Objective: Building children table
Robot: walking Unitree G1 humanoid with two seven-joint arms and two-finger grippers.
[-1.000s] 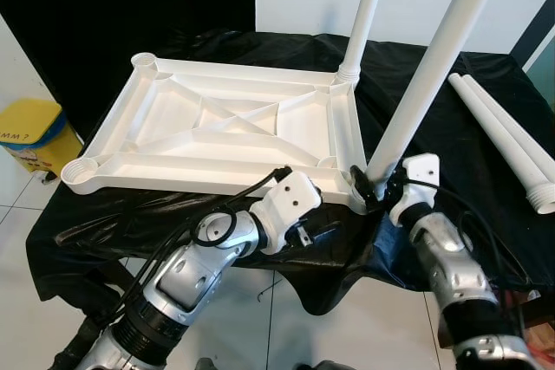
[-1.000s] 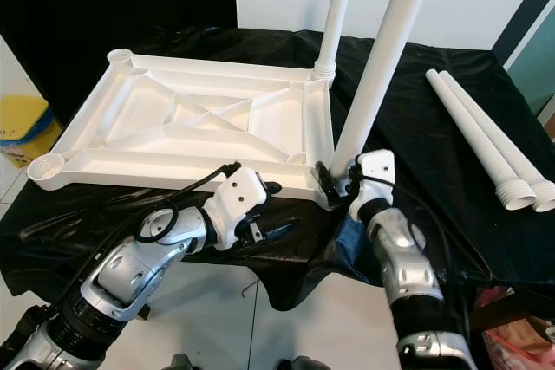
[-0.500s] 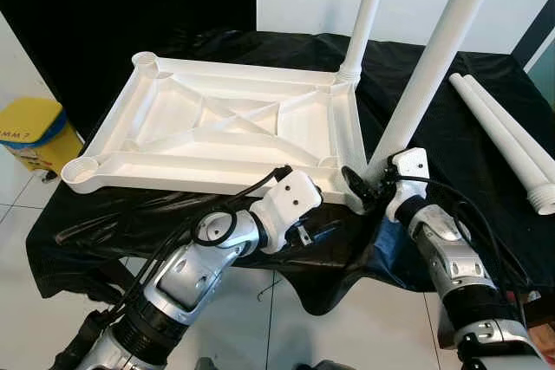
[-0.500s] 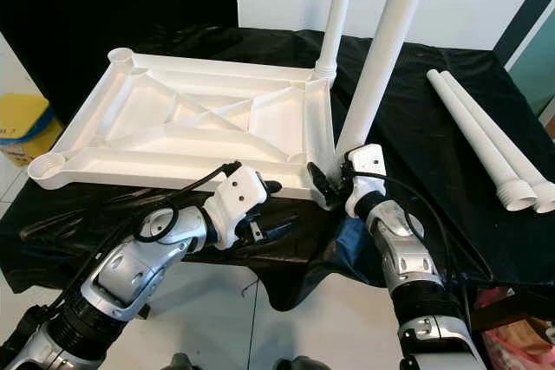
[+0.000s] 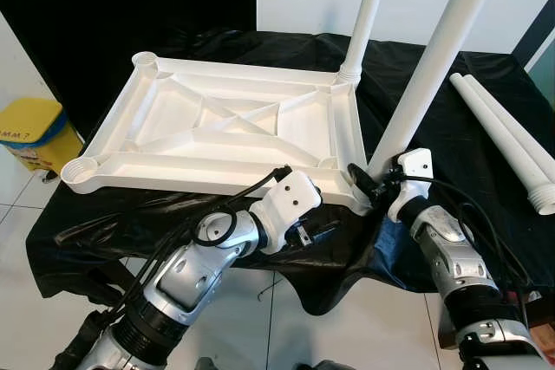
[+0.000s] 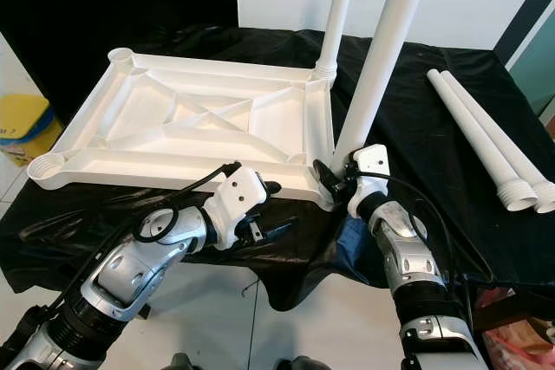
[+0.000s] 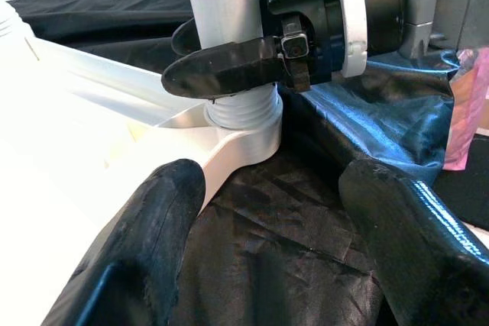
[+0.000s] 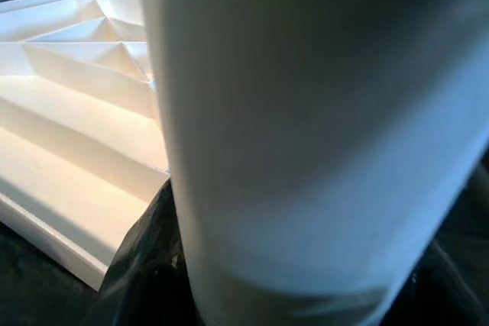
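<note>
Here, two upright legs [image 5: 434, 62], two loose legs [image 5: 507, 140] (side by side)

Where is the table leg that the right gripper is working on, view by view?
Left eye view: the near table leg rises from the tabletop's near right corner, right gripper at its base.
Right eye view: same leg, right of centre.
Left wrist view: its lower end enters the threaded corner socket.
Right wrist view: close, blurred white column.
Shared landmark: the upturned white tabletop.
</note>
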